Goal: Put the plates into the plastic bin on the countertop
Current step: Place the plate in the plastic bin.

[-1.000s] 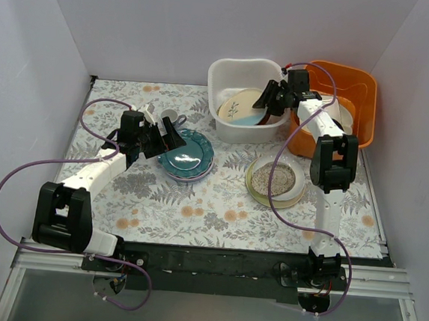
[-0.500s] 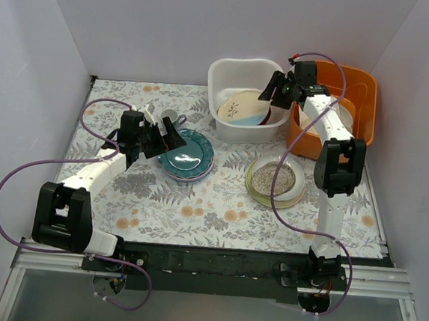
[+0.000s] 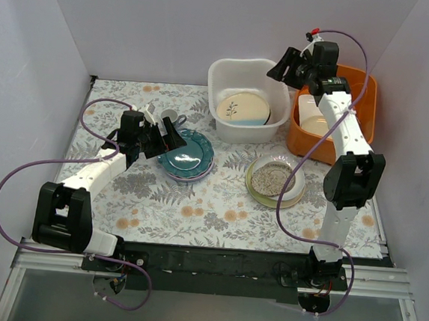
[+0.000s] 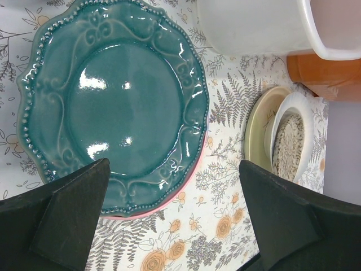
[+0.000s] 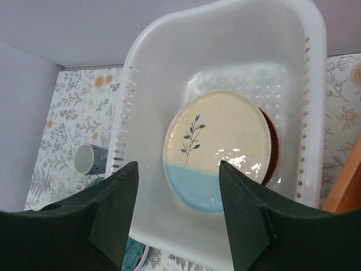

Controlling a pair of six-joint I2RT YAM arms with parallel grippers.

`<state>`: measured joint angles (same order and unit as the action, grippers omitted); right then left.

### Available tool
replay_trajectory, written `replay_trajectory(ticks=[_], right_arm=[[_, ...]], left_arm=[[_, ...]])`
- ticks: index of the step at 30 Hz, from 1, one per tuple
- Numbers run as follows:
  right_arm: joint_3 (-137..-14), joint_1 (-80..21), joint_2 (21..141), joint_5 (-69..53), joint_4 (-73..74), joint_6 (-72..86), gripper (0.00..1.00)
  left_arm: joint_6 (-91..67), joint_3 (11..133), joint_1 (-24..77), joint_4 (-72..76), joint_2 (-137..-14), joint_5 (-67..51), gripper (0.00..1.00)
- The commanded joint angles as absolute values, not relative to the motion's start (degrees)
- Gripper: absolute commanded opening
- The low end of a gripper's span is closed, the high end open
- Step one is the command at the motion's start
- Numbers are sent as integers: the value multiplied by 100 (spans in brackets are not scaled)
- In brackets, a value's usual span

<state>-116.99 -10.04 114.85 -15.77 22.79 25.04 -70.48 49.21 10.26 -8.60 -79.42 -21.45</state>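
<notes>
Your table (image 3: 218, 206) carries the white bin (image 3: 215, 85) at the back, with a cream-and-blue plate (image 3: 243, 109) leaning upright inside it. On the table, the teal plate (image 3: 185, 155) sits left of centre and the speckled plate (image 3: 274, 179) to the right. Your right pincer (image 3: 283, 66) hangs above the bin's far corner, jaws apart, empty. Your left pincer (image 3: 164, 137) gapes wide at the teal plate's near edge, gripping nothing.

So the bin (image 3: 219, 78) sits back-middle on the desk (image 3: 196, 204) with plates (image 3: 243, 109) stacked in it, another tub (image 3: 360, 83) just right of it, the left stack (image 3: 186, 156) front-left with a cup (image 3: 169, 117) behind it, the right stack (image 3: 275, 179) front-right.
</notes>
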Motion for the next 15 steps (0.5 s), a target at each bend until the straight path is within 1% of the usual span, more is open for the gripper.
replay_trajectory(ticks=[1,5,11,15], right_arm=[[-11672,-1020,11356,-1766,2074,2443,67],[-11392,-1037,11207,-1854,1926,2470,67],[-10926,-1169,10837,-1942,1854,2461,67],[-10293,-1318,10477,-2056,1565,2513,66]], left_arm=[[-6970,4948,1046,-879,-7734,-2030,98],[-6961,4957,1055,-923,-7734,-1995,98],[-6952,5054,1046,-1168,-7761,-1460,98],[-6987,5019,1046,-1292,-7708,-1214,98]])
